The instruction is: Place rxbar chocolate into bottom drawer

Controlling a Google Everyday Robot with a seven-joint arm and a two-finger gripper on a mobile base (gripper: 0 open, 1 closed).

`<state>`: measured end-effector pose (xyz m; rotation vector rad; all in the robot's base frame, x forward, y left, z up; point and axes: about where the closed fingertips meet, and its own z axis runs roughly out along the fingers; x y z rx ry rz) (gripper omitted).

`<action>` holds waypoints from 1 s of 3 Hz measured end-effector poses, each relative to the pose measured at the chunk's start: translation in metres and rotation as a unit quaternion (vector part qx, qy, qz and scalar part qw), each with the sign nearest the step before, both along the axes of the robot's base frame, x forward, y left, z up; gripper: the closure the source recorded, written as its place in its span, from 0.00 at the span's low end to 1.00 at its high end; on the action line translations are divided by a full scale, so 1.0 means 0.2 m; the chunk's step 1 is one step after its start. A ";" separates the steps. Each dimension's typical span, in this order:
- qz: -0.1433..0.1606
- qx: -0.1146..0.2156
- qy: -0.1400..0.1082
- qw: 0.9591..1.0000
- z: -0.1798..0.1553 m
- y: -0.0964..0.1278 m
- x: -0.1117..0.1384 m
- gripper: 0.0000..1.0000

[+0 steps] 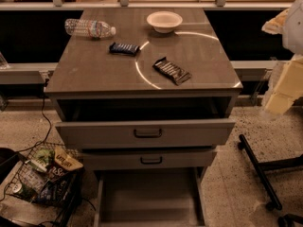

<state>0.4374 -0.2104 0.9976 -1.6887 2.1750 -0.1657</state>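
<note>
The grey-brown three-drawer cabinet (94,70) has its bottom drawer (147,197), a plain deep tray, pulled open nearest of all, so the step in hand is probably the pick. The pale cream gripper (284,86) hangs off the cabinet's right side; it is fully open. It should descend across the narrow width of the rxbar chocolate (172,71), a dark, pale-striped wrapper lying angled on the cabinet top, well left of the gripper.

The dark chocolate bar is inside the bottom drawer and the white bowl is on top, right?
No. The camera view shows the flat brown-black chocolate bar lying on the grey-brown cabinet top, not in the open bottom drawer. The round white bowl is on top. The robot's hand is at the right edge.
</note>
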 end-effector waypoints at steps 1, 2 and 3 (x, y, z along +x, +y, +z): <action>0.000 0.000 0.000 1.000 0.00 0.00 0.00 0.00; -0.026 0.038 -0.025 0.999 0.00 -0.01 0.06 0.00; -0.074 0.116 -0.058 0.989 -0.05 -0.06 0.17 0.00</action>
